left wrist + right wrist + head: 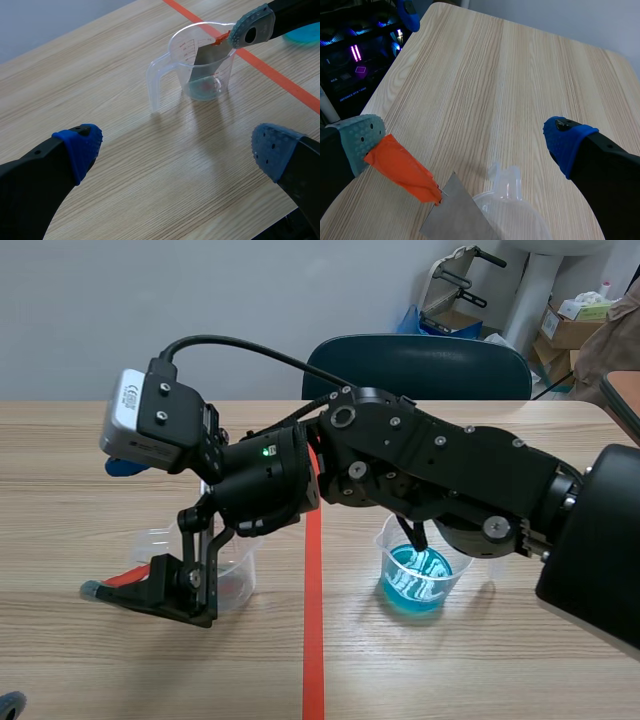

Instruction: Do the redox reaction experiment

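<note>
The pale wooden table bears a clear measuring cup left of its tape line and a blue-filled beaker right of it, well off the far edge

Clear, blue and orange on pale wood

Transparent measuring cup; dull grey metal sheet with orange tab; turquoise liquid in clear beaker; pale, streaky-grained table; orange-red tape line; dotted blue pads; dotted grey-green pad.
</note>
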`<state>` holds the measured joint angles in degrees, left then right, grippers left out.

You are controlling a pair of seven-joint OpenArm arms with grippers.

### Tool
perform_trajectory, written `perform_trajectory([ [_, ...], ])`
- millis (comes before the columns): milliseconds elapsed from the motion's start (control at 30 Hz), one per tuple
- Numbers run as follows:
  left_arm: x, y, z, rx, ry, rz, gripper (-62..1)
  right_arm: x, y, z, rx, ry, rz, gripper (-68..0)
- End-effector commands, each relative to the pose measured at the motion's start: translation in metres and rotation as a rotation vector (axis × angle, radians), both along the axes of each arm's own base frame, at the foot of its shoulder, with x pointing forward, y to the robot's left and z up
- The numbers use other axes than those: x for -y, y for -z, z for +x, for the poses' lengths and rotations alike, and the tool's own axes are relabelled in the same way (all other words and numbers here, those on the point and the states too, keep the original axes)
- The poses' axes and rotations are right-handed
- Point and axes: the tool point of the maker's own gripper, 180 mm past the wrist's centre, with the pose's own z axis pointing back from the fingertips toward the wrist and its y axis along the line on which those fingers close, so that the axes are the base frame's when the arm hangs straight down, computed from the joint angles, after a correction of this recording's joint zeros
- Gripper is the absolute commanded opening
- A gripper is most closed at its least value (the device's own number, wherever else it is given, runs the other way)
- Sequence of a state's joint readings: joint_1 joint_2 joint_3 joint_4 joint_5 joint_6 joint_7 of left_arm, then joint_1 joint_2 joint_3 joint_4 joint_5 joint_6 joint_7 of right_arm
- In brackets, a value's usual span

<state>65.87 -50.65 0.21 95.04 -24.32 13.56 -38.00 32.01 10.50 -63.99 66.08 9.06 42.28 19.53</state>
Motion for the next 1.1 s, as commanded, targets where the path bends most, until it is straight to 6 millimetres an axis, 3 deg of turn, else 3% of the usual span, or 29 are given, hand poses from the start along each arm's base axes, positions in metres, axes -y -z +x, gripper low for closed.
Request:
perform_trajectory([
  [0,0.005,-0.010,0.005,0.037,0.003,-0.019,1.4,0.005,-0.011,0.007,0.007,0.004,0.032,0.4],
  [300,0.005,-0.009,0.005,0.037,0.003,-0.019,1.4,0.045,-0.044,0.017,-0.007,0.113,0.166,0.4],
  [600,0.005,-0.009,0.005,0.037,0.003,-0.019,1.4,0.111,-0.077,0.029,-0.019,0.387,0.306,0.4],
  [1067,0.005,-0.009,0.005,0.037,0.003,-0.019,1.4,0.212,-0.060,0.016,-0.130,0.761,0.242,0.4],
])
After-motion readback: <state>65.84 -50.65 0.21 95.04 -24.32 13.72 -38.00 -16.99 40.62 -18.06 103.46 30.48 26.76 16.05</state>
